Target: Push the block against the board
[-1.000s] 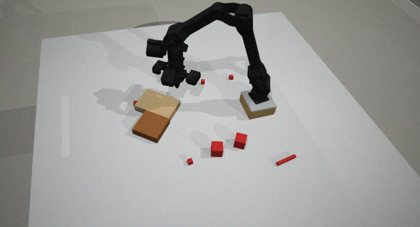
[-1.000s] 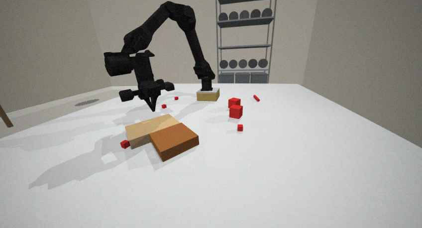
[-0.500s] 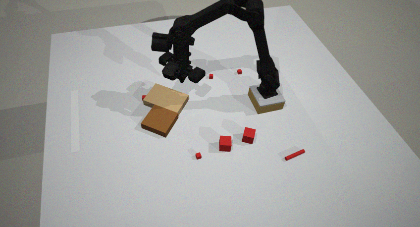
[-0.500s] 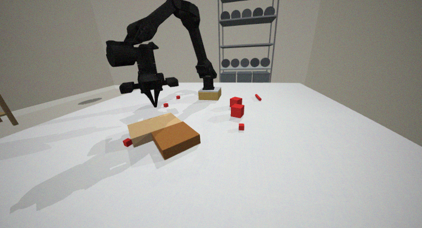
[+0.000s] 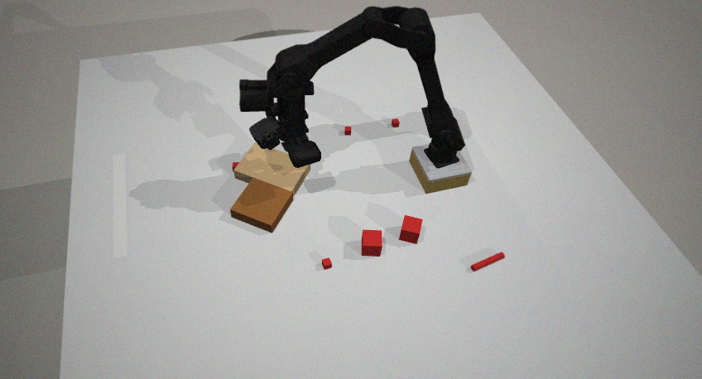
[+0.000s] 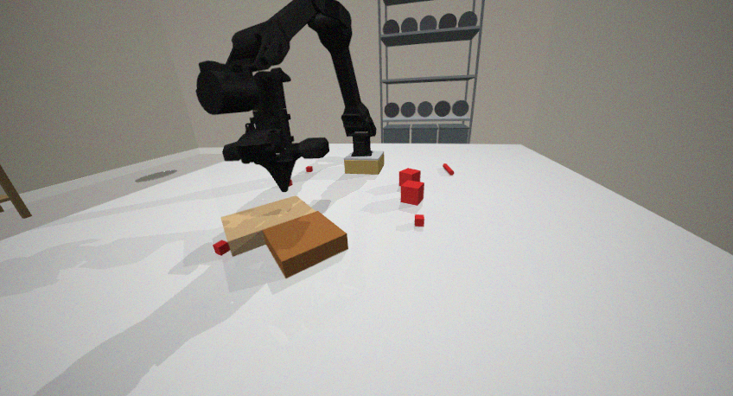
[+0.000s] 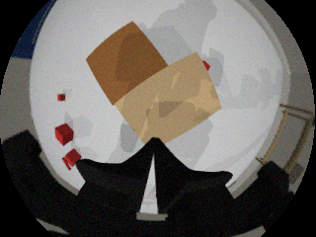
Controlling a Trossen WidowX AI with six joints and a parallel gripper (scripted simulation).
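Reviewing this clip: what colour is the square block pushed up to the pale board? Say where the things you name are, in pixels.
Plain orange-brown, darker on its sides; the top view shows the block [image 5: 262,203] [image 6: 307,237] [image 7: 125,61] best.

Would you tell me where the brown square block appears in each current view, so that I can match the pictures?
Top: the brown square block is left of centre, below the tan board.
Exterior: just below and left of centre, in front of the board.
Wrist: upper left, above the board's left part.
Shared landmark: the tan board, touching the block in all three.
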